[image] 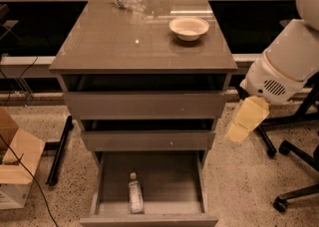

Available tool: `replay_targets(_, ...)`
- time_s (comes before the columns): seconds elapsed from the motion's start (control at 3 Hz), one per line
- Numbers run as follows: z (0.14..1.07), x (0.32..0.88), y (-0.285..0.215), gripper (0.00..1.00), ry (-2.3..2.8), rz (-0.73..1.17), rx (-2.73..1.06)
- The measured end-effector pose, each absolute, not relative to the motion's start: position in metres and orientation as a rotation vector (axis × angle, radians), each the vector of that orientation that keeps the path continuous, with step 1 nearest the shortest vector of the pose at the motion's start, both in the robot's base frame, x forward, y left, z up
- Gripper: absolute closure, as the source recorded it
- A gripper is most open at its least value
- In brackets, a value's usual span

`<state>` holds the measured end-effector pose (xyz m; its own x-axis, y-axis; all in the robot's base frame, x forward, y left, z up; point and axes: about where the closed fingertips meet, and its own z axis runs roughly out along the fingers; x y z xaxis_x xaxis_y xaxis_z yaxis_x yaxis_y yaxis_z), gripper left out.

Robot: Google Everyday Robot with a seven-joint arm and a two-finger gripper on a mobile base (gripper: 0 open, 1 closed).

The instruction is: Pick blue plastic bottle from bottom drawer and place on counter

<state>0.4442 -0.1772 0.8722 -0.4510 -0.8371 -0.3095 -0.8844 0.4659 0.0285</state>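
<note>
The bottom drawer (172, 178) stands pulled out at 6 o'clock, so the blue plastic bottle (135, 197) lying flat inside, cap toward 12, is reachable from above. The gripper (245, 121) hangs at 3 o'clock beside the cabinet, touching nothing; whether it is open or closed I cannot tell. The counter (124, 47) carries a bowl (189, 27) at 1 o'clock and a crumpled bottle (127, 1) at 11, so its bare middle suits the placing

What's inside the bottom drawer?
The blue plastic bottle, lying near the front of the bottom drawer; the rear is hidden under the middle drawer. The gripper hangs beside the cabinet.
</note>
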Motion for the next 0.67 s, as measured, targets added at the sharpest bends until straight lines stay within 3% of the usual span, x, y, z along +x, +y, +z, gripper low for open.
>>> replay_targets(0.67,0.773,0.464,-0.12,0.0,2.635,0.539,-1.275)
